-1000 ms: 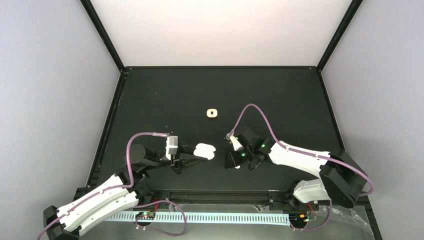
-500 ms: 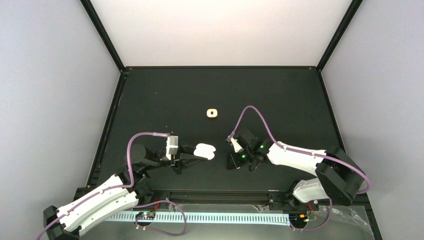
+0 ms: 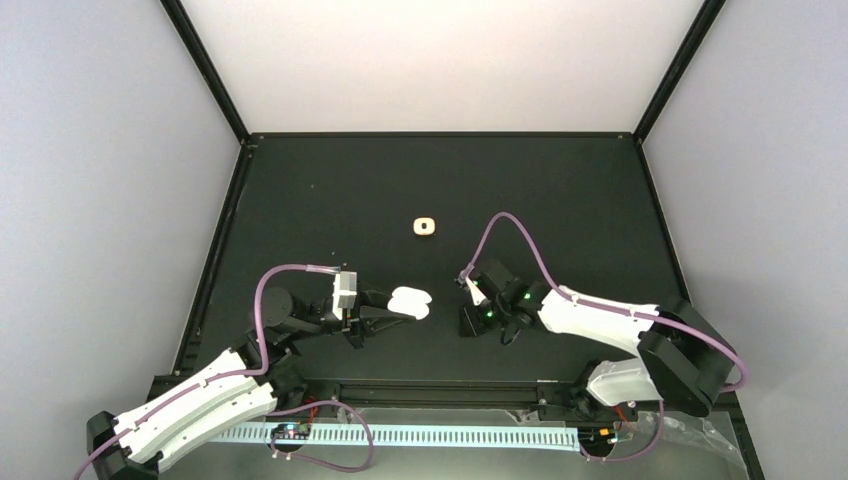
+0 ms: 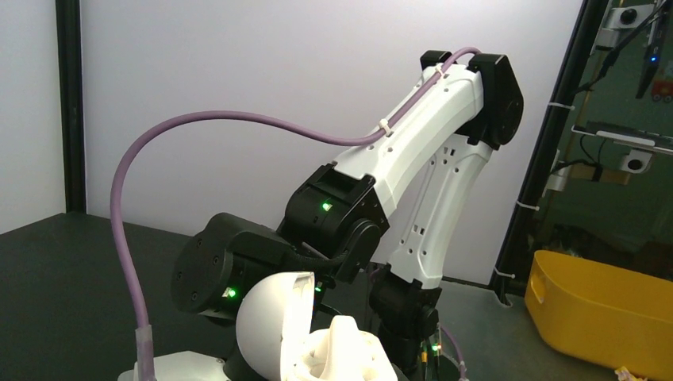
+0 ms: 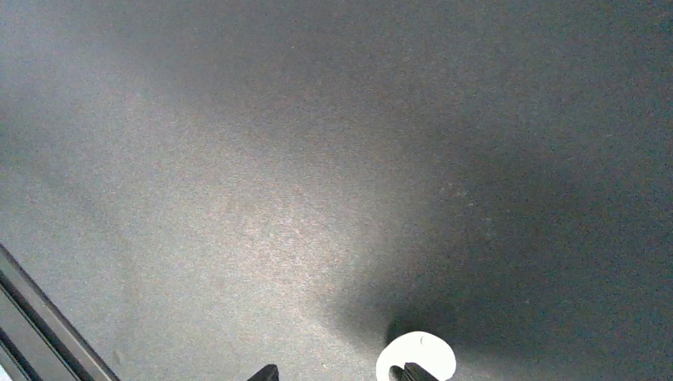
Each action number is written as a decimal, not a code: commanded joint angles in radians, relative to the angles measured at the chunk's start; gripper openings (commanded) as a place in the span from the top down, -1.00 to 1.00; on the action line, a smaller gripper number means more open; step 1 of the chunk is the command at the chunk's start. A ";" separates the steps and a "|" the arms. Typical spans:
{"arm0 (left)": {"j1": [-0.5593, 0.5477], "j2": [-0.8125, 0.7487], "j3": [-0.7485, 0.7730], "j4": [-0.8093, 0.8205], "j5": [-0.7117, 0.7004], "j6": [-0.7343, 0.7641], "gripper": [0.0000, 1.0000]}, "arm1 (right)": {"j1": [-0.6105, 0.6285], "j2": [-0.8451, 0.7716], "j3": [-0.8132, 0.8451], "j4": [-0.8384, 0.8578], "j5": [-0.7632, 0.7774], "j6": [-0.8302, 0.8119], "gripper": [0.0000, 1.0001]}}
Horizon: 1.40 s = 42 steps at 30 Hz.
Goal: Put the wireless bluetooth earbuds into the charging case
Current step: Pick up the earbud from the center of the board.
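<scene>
Touching 1 finger (image 5: 413, 371) of spread right tool (image 5: 340, 371): earbud (image 5: 417, 352); left tool (image 3: 393, 306) pinches case (image 3: 413, 301).

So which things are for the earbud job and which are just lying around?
For the job: open charging case, held in the left jaws; tiny white earbud, by the right jaws.
Lying about: small cream square on the table, untouched, I cannot tell what; yellow tub beyond the table.

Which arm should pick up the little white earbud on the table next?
Right. Its open claw hangs just above the small white earbud on the black table, with one fingertip right beside it. The left claw is busy: it holds the open charging case.
</scene>
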State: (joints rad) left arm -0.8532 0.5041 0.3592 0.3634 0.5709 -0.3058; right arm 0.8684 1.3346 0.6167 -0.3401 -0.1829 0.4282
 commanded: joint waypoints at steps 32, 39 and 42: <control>-0.008 0.001 -0.002 0.002 -0.016 0.012 0.97 | -0.001 -0.022 -0.023 -0.101 0.182 0.038 0.64; -0.008 0.001 -0.002 0.005 -0.016 0.011 0.97 | 0.000 -0.034 -0.027 -0.099 0.180 0.041 0.84; -0.007 0.001 -0.002 0.005 -0.016 0.011 0.97 | 0.000 -0.031 -0.023 -0.096 0.181 0.046 0.92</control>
State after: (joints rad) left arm -0.8532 0.5041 0.3592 0.3630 0.5644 -0.3058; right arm 0.8684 1.3098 0.6064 -0.4221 -0.0261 0.4656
